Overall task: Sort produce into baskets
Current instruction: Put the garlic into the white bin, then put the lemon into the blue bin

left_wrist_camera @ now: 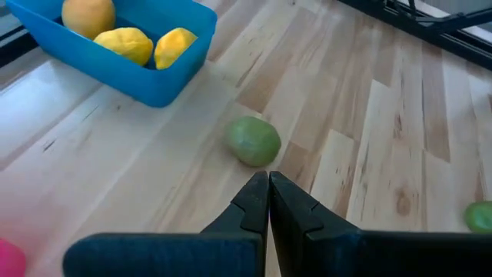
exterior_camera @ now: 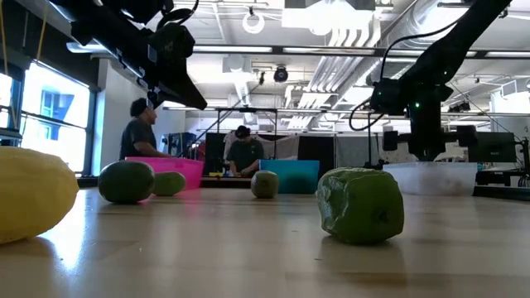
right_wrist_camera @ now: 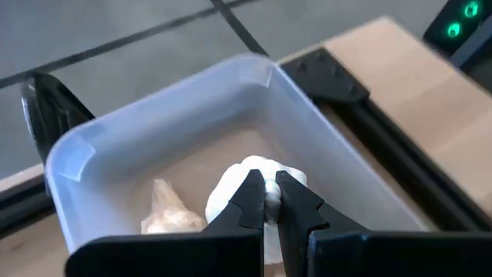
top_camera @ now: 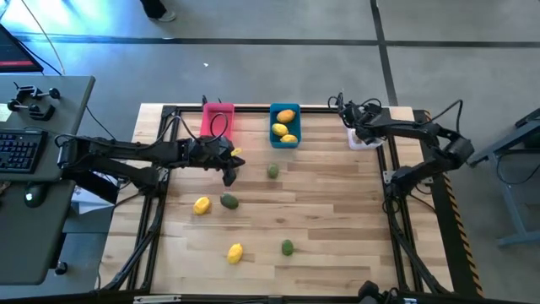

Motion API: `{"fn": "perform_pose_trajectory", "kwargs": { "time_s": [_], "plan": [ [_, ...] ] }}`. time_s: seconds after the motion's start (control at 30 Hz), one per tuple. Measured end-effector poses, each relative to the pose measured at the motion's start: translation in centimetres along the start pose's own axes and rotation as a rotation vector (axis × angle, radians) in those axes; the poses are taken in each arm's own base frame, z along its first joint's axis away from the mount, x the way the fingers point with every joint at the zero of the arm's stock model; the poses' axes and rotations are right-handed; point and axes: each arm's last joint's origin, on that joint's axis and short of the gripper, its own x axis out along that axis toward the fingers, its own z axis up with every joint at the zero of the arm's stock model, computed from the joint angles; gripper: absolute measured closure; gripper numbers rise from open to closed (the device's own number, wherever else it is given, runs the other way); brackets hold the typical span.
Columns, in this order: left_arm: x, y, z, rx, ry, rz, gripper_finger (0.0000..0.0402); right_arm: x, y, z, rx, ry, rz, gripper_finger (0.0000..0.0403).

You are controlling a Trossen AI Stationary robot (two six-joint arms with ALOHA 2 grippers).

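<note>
Left tool (left_wrist_camera: 268,183): fingers together, empty, above desk (top_camera: 337,211) near green fruit (left_wrist_camera: 253,141); right tool (right_wrist_camera: 267,192): clamped on white garlic (right_wrist_camera: 257,175) over pale bin (right_wrist_camera: 154,131); lemons (top_camera: 284,123) in blue bin (top_camera: 273,139)

I can read no text, label, brand, number or sign anywhere in my camera views right now.

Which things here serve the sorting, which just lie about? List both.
Job: pink bin, blue bin, pale bin, yellow fruits, green ones, garlic.
Idle: keyboard, mouse.
</note>
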Motion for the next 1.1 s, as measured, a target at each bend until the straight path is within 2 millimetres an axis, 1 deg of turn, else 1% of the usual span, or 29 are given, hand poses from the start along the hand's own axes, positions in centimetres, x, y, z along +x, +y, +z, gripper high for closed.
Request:
{"fn": "perform_pose_trajectory", "kwargs": {
  "time_s": [0.1, 0.2, 0.3, 0.4, 0.5, 0.57, 0.63, 0.7, 0.77, 0.83, 0.9, 0.93, 0.97, 1.0, 1.1],
  "plan": [
    [0.0, 0.0, 0.0, -0.013, 0.0, 0.001, 0.0402, 0.3, 0.0, 0.1, 0.021, 0.017, -0.001, 0.04],
    [0.0, 0.0, 0.0, -0.022, 0.0, 0.002, 0.0401, 0.5, -0.1, 0.5, 0.016, 0.033, -0.007, 0.0383],
    [0.0, 0.0, 0.0, -0.046, 0.005, 0.004, 0.0402, 0.6, 0.1, 1.1, -0.03, 0.064, 0.007, 0.0347],
    [0.0, 0.2, 0.0, -0.066, 0.008, 0.011, 0.04, 0.4, 0.1, 1.2, -0.06, 0.099, 0.002, 0.03],
    [0.0, 0.4, 0.0, -0.07, 0.004, 0.023, 0.0388, 0.2, -0.1, 1.2, -0.132, 0.148, -0.001, 0.0257],
    [0.0, 0.6, 0.0, -0.068, 0.024, 0.03, 0.0375, 0.0, -0.1, 1.2, -0.187, 0.185, -0.002, 0.0236],
    [-0.2, 0.8, 0.1, -0.068, 0.06, 0.047, 0.0363, -0.5, 0.0, 1.4, -0.236, 0.204, 0.007, 0.0228],
    [-0.4, 0.8, 0.2, -0.05, 0.096, 0.059, 0.0359, -1.1, 0.0, 1.5, -0.285, 0.217, 0.03, 0.0234],
    [-0.7, 0.7, 0.5, -0.015, 0.134, 0.061, 0.0364, -2.1, 0.1, 1.6, -0.35, 0.203, 0.079, 0.0256],
    [-1.2, 0.4, 1.0, 0.013, 0.179, 0.036, 0.0378, -3.6, 0.4, 2.1, -0.4, 0.163, 0.156, 0.0292],
    [-1.7, 0.2, 1.4, 0.021, 0.233, 0.011, 0.0394, -5.3, 0.7, 2.5, -0.445, 0.115, 0.25, 0.0342],
    [-2.0, 0.1, 1.4, 0.015, 0.268, 0.002, 0.0398, -6.1, 0.9, 2.7, -0.472, 0.089, 0.308, 0.037],
    [-2.3, 0.0, 1.4, 0.003, 0.299, -0.005, 0.0398, -7.0, 1.1, 2.9, -0.498, 0.062, 0.379, 0.0386],
    [-2.5, -0.2, 1.4, -0.012, 0.33, -0.007, 0.0397, -7.9, 1.3, 3.1, -0.517, 0.039, 0.447, 0.0392],
    [-3.3, -0.6, 1.0, -0.072, 0.434, 0.01, 0.04, -10.1, 1.4, 3.2, -0.544, 0.016, 0.631, 0.0387]
  ]
}}
